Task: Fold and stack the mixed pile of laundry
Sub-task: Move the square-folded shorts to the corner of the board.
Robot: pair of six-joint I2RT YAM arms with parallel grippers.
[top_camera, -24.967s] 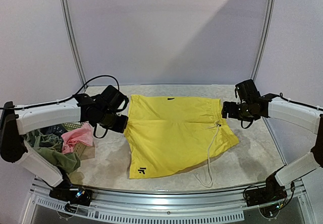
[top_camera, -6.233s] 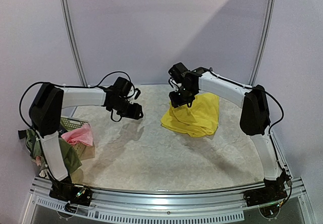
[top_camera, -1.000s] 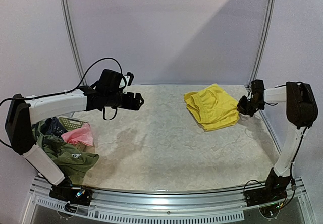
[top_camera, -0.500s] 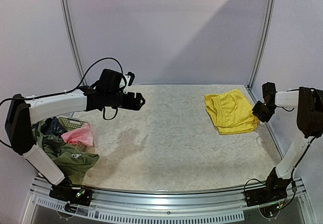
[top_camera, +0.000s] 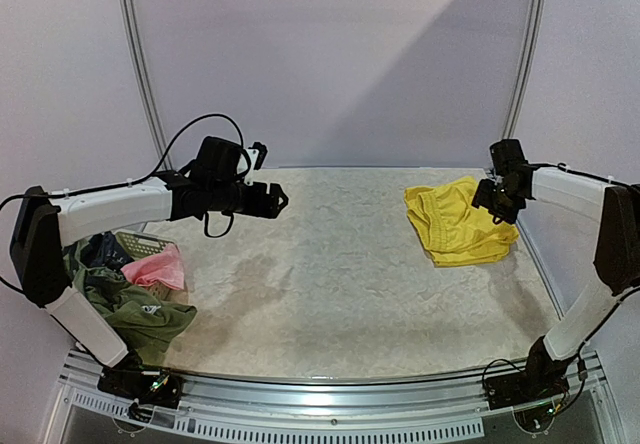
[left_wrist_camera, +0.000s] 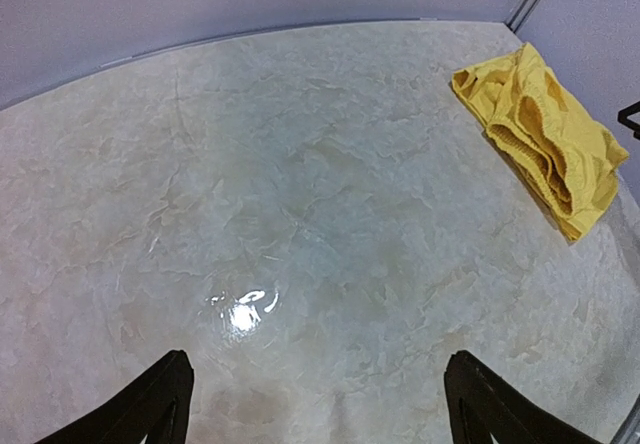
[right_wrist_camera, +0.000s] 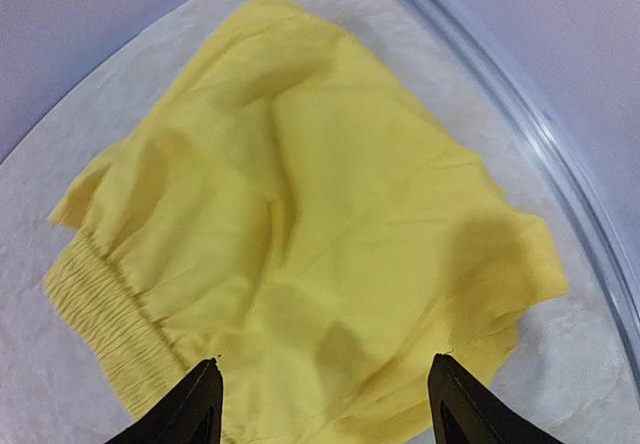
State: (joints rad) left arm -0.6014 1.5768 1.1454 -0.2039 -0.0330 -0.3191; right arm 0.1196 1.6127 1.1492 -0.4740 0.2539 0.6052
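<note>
**A:** How far along is the folding?

**B:** One garment looks done. The yellow shorts [top_camera: 458, 224] lie in a compact bundle on the bench [top_camera: 330, 294], at the right of the top view and close to the right rim. The fold is rumpled rather than crisp, with the gathered waistband showing along one edge.

**A:** Is anything holding them?

**B:** No. The right fingers [top_camera: 491, 200] hang just above the shorts, spread apart with nothing between them. The left fingers [top_camera: 274, 201] are over bare bench at the upper left of centre, also spread wide and empty.

**A:** And the rest?

**B:** The mixed laundry pile [top_camera: 125, 289] sits at the lower left of the top view, at the bench's left edge. The olive-green top [top_camera: 140, 316] is slumped at the front, with the pink piece [top_camera: 155, 267] above it. The blue-grey patterned piece [top_camera: 95, 252] is behind, by the pale mesh basket [top_camera: 138, 241]. None of these looks folded.

**A:** So, early days?

**B:** I'd say so. One piece is folded, at least three are left, and there is no stack yet beyond that single bundle. The left arm seems best placed to fetch the next garment.
</note>
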